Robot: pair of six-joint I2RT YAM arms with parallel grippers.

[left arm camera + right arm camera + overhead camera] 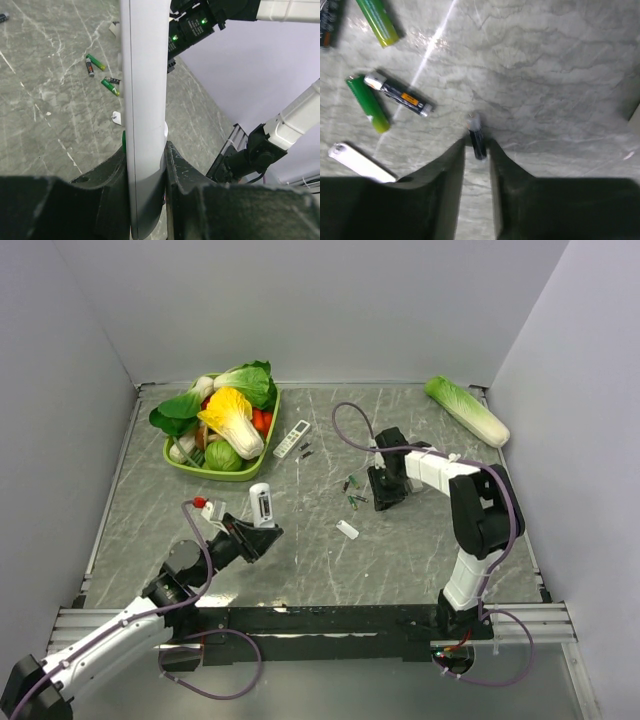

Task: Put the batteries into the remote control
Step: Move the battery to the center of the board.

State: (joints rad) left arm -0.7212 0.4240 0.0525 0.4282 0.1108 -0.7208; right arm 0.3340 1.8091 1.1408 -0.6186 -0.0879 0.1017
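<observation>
My left gripper (pixel 256 533) is shut on the white remote control (pixel 262 504) and holds it upright above the table, left of centre. In the left wrist view the remote control (pixel 145 90) runs up between the fingers of the left gripper (pixel 145 150). Several batteries (pixel 352 494) lie loose mid-table. My right gripper (pixel 384 490) is low over them. In the right wrist view a dark battery (pixel 476 136) lies on the table between the tips of the right gripper (pixel 477 146), jaws slightly apart. Two green batteries (pixel 368 103) and two black ones (pixel 398 94) lie to the left.
A small white cover piece (pixel 347 530) lies near the batteries. A green tray (pixel 176 460) of vegetables stands at the back left, with a grey-buttoned remote (pixel 292 438) beside it. A long cabbage (pixel 467 410) lies at the back right. A small white and red item (pixel 208 507) sits by the left gripper.
</observation>
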